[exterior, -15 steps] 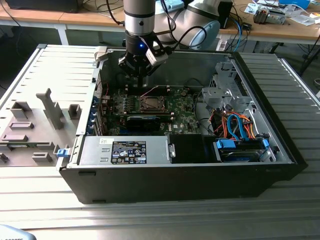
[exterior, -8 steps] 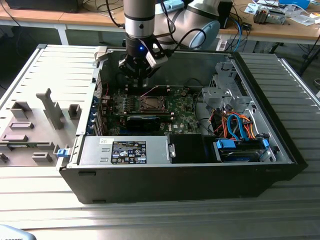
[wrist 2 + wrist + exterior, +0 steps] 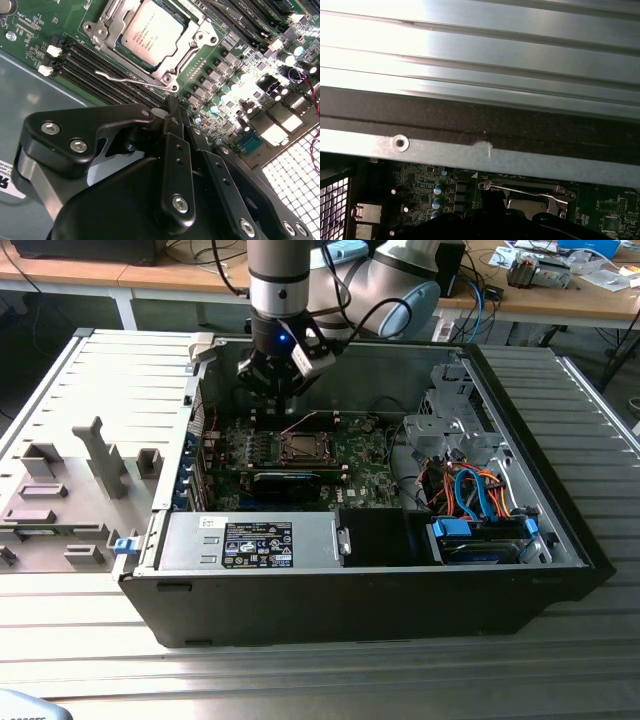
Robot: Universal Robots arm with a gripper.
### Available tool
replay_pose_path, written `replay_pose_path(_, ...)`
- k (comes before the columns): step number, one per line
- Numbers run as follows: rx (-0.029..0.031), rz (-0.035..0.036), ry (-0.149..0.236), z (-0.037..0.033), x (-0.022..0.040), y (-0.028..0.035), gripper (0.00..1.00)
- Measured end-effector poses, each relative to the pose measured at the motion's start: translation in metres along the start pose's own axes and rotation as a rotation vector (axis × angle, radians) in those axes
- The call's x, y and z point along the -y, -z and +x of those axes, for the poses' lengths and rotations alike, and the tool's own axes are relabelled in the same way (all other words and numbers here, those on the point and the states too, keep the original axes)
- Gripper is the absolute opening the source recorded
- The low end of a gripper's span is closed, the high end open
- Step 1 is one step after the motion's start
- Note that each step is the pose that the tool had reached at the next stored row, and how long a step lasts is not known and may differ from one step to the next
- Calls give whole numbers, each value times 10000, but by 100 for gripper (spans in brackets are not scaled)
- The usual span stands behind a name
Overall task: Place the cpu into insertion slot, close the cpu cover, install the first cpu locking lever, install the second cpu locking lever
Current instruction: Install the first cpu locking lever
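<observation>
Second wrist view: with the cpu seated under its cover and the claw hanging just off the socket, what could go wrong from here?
1. The claw hangs close over the memory slots beside the insertion slot; coming down slightly off line could scrape them.
2. The wire locking lever looks thin and springy beside the cpu cover; it may slip off the claw under pressure.
3. The cpu sits exposed in the cover's window, so a stray touch could mark it.

We see the open computer case (image 3: 330, 570) from above and in front in the exterior view, both wrist views sit close over the motherboard (image 3: 240, 65), sharing the insertion slot (image 3: 532, 197), one facing the case wall.
</observation>
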State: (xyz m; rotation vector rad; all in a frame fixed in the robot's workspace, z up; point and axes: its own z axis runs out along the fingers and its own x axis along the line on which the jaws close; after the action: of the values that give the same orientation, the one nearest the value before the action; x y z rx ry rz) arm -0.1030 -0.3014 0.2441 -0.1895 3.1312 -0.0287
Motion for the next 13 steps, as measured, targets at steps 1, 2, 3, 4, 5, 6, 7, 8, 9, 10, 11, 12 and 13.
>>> replay_pose_path(1, 0, 0, 0, 0, 0, -5, 11)
replay_pose_path(2, 0, 0, 0, 0, 0, -7, 11)
replay_pose_path(3, 0, 0, 0, 0, 0, -8, 11)
replay_pose_path(4, 0, 0, -1, 0, 0, -10, 11)
replay_pose_path(5, 0, 0, 0, 0, 0, -11, 11)
replay_pose_path(6, 0, 0, 0, 0, -1, -40, 11)
replay_pose_path(7, 0, -1, -1, 0, -2, -60, 11)
replay_pose_path(8, 0, -1, -1, 0, -2, -61, 11)
replay_pose_path(9, 1, -1, -1, 0, -2, -63, 11)
replay_pose_path(10, 0, -1, 0, 0, -2, -65, 11)
replay_pose_path(11, 1, -1, -1, 0, -2, -68, 11)
replay_pose_path(12, 0, -1, 0, 0, -2, -71, 11)
replay_pose_path(13, 0, 0, 0, 0, -2, -72, 11)
